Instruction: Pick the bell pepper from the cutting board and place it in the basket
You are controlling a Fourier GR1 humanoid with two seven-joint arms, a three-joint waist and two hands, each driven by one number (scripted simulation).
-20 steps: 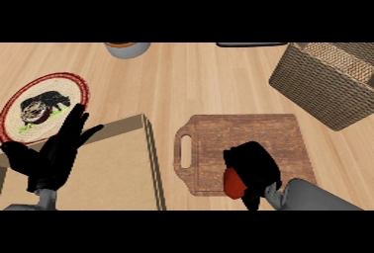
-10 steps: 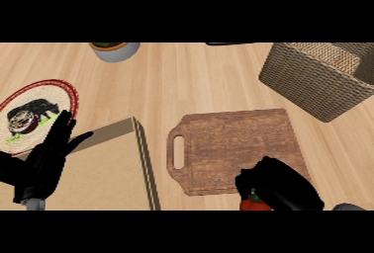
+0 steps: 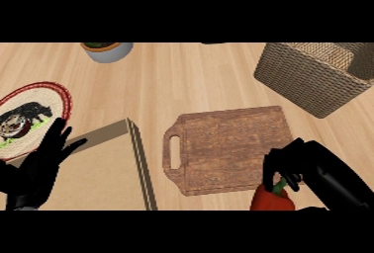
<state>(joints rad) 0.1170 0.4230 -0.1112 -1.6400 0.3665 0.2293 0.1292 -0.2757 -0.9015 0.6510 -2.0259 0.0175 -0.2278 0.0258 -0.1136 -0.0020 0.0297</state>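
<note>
The pepper [image 3: 272,198] is red with a green stem, the cutting board [image 3: 230,148] dark brown wood, the basket [image 3: 315,74] woven grey-brown, the plate [image 3: 45,106] has a red rim, and both hands [image 3: 38,165] are black.

I see a light wooden desk [image 3: 190,79] with planks running away from me. At centre, toward 5 o'clock, a dark brown cutting board [image 3: 230,148] lies flat on it, handle slot on its 9 o'clock side. At 2 o'clock a woven basket [image 3: 314,74] stands on the desk, well apart from the board. At 11 o'clock a grey pot [image 3: 108,50] sits at the far edge, partly cut off. At 9 o'clock a round plate [image 3: 29,121] with a red rim rests on the surface, carrying dark contents I cannot identify. At 7 o'clock a tan cardboard box [image 3: 102,168] lies just beside the board's handle side.
</note>
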